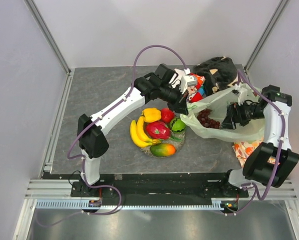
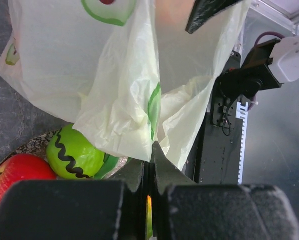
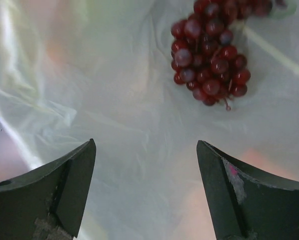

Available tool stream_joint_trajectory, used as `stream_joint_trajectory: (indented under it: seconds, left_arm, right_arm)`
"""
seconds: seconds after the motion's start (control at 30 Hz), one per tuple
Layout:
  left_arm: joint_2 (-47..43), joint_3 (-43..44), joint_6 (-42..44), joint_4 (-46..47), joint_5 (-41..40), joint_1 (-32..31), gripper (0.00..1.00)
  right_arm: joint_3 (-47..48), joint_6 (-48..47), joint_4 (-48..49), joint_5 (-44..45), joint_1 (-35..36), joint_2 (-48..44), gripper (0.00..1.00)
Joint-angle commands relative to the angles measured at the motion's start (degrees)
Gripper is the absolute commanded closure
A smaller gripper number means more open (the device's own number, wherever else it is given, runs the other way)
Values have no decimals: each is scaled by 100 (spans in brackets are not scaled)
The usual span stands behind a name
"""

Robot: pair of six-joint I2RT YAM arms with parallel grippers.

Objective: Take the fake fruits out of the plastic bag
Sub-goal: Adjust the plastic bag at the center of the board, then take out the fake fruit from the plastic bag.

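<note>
Our left gripper (image 2: 150, 159) pinches the thin pale-green translucent plastic bag (image 2: 114, 90) at its tips while our right gripper (image 3: 145, 145), spread wide inside it, faces the glossy dark-red plastic grape bunch (image 3: 212, 55) just ahead, where we fear closing may catch loose film or tug that pinch free.

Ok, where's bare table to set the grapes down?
Free: the table back-left, beyond the left arm, and a strip between the dish and the near edge. Crowded: the right half, with the plastic bag, grapes, cloths and right gripper.
</note>
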Motion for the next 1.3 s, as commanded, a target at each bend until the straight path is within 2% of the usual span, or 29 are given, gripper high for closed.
stream_joint_trajectory:
  seconds: [0.0,0.2,0.3,0.37,0.5,0.53,0.63,0.7,0.8,0.93,1.0,1.07,1.1,1.27]
  left_arm:
    - [-100,258,-377,330,-145,-23,98]
    - [-109,434,-966,725,233,39,98]
    - [23,522,-915,699,418,74,98]
    - [-3,452,-757,524,418,100,98]
    - [-284,-231,-686,400,506,170,98]
    - [-328,-355,-668,400,575,170,98]
    - [-355,-725,-747,453,585,135,98]
    - [-328,-919,-747,497,515,126,98]
    - [-337,-1042,-677,506,374,109,98]
    - [-311,-990,-720,532,-125,109,98]
    - [-232,-849,-808,576,-494,109,98]
    - [-109,-657,-914,585,-645,109,98]
    - [-48,-577,-958,576,-767,109,96]
    - [252,-199,-1099,576,-821,109,93]
  right_arm:
    - [329,-166,-672,-840,190,-680,10]
    - [-418,-404,-664,-75,1043,-1260,9]
    - [-87,-291,-576,-285,1157,-1401,10]
    - [47,192,-209,-295,1166,-1349,12]
    - [-215,387,338,56,1227,-1331,27]
    - [-303,169,364,127,1263,-1331,33]
    - [-795,-436,610,688,1403,-1331,44]
    - [-1137,-711,742,1119,1535,-1383,48]
    - [-1149,-721,1190,1419,1676,-1323,50]
    - [-771,7,2031,1499,1711,-848,50]
    - [-735,456,2393,1551,1764,-568,43]
    - [-770,632,2745,1674,1878,-348,41]
    - [-770,772,2842,1901,2035,-94,35]
    - [-735,1028,3194,2429,2318,785,30]
